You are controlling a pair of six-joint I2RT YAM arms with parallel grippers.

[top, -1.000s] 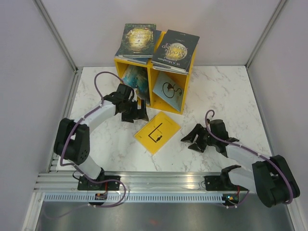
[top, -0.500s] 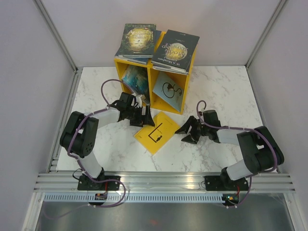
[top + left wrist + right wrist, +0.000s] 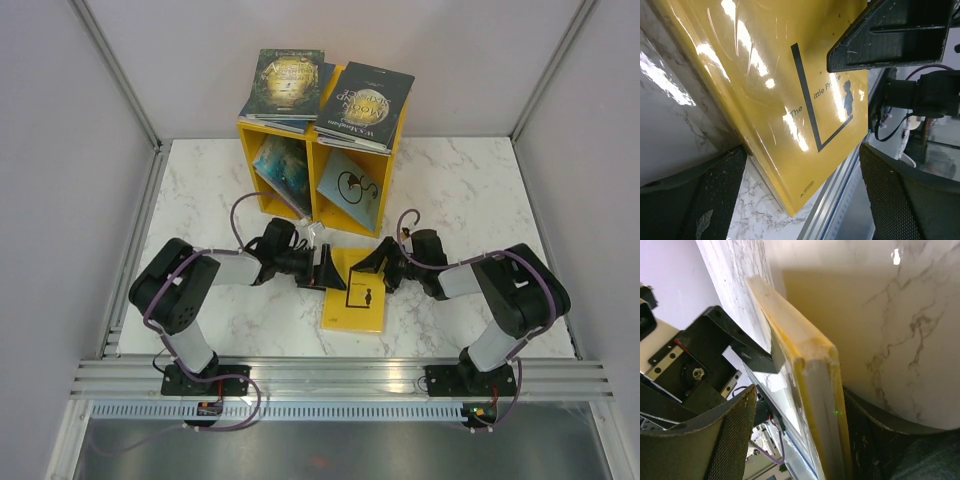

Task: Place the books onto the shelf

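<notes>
Straddling the yellow book (image 3: 358, 300), left tool (image 3: 324, 270) and right tool (image 3: 376, 270) both spread, page edge shown only by right wrist, title by left.

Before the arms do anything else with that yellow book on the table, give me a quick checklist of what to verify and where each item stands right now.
1. Right gripper straddles an edge of the yellow book: ok.
2. Right gripper clamped on the book: not ok, a gap shows on one side in the right wrist view.
3. Left gripper open at the book's opposite side: ok.
4. Grippers apart from each other: ok, they face each other closely over the book.
5. Room in the shelf: ok, each compartment holds only one leaning book, the teal book and the light blue book.
</notes>
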